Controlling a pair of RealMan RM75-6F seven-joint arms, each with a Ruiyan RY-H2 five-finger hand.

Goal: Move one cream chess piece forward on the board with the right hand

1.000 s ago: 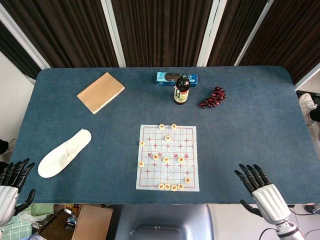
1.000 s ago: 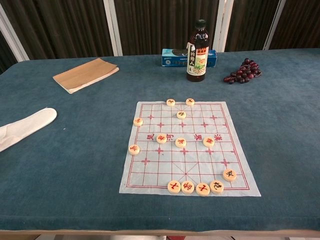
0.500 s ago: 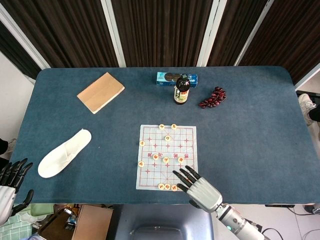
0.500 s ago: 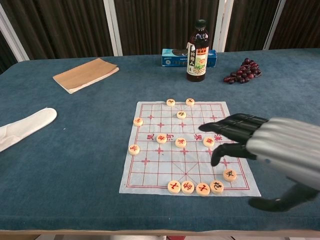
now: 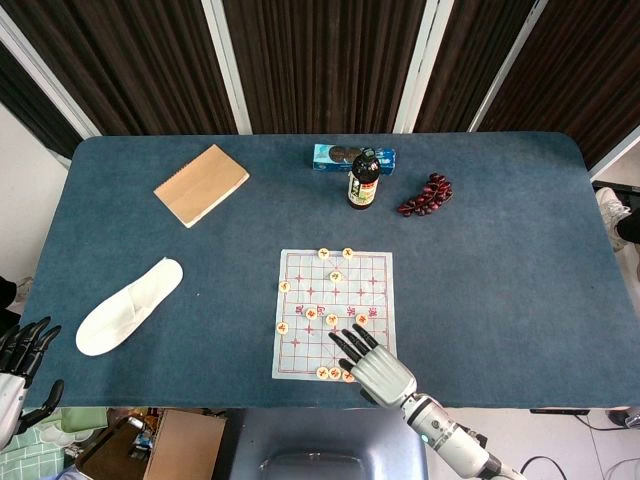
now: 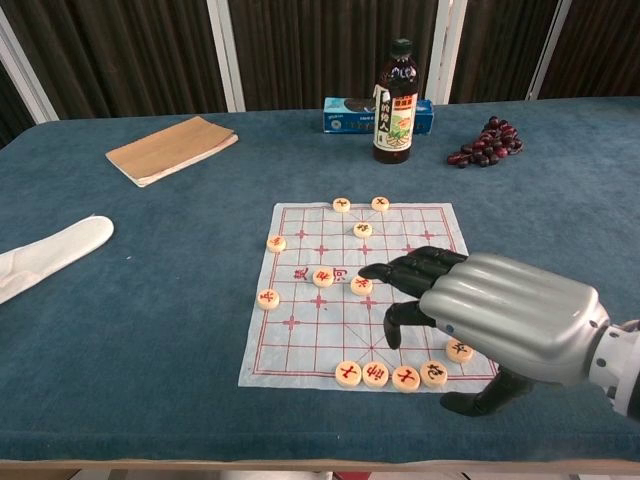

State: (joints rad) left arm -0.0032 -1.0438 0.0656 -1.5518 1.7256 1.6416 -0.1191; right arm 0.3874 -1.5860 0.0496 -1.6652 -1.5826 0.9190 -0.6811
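Observation:
The paper chess board [image 5: 300, 352] [image 6: 300, 352] lies at the near middle of the table with several cream pieces on it. A row of pieces [image 6: 376, 374] sits along its near edge, and several pieces lie mid-board. My right hand [image 5: 372, 366] [image 6: 482, 312] hovers palm down over the board's near right part, fingers spread and holding nothing. Its fingertips [image 6: 372, 272] reach just beside a mid-board piece and it hides some pieces on the right. My left hand [image 5: 20, 362] hangs off the table's near left corner, fingers apart and empty.
A dark bottle [image 5: 363, 180] [image 6: 396, 100] stands behind the board in front of a blue box [image 5: 338, 157]. Grapes [image 5: 427, 194] [image 6: 487, 140] lie at the back right, a brown notebook [image 5: 201, 184] [image 6: 170, 148] at the back left, and a white slipper [image 5: 130, 305] [image 6: 50, 255] at the left.
My right hand has swept from the table's near right edge leftward onto the board, and its fingers now reach further over the pieces. The left hand has stayed put. No piece has moved.

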